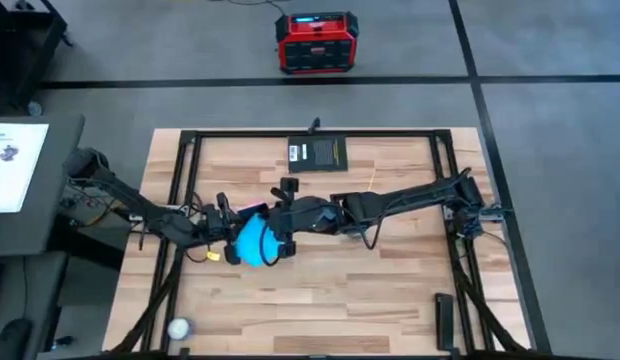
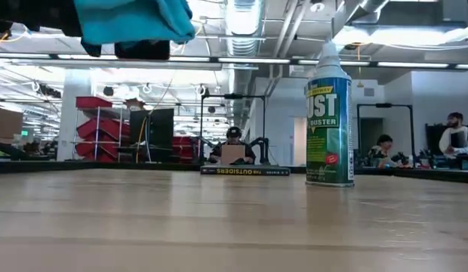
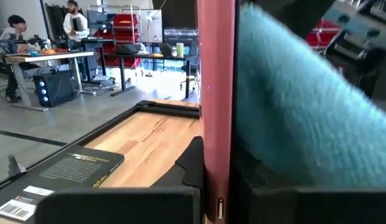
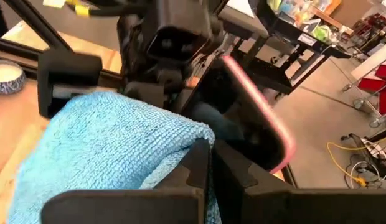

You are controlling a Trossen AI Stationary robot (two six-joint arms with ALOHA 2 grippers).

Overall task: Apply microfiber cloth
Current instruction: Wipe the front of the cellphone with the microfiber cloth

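Above the middle of the wooden table [image 1: 320, 300], the right gripper [image 1: 280, 240] clamps the blue cloth [image 1: 253, 240] against a pink-backed phone [image 4: 261, 118] gripped by the left gripper [image 1: 227, 215]; a black book [image 1: 318, 153] lies beyond them.

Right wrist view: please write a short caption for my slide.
Right claw presses the blue microfiber cloth against the pink-backed phone held by the left claw.

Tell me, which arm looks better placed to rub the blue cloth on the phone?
Probably the right: its gripper is shut on the microfiber cloth, against the pink-backed phone the left gripper holds upright.
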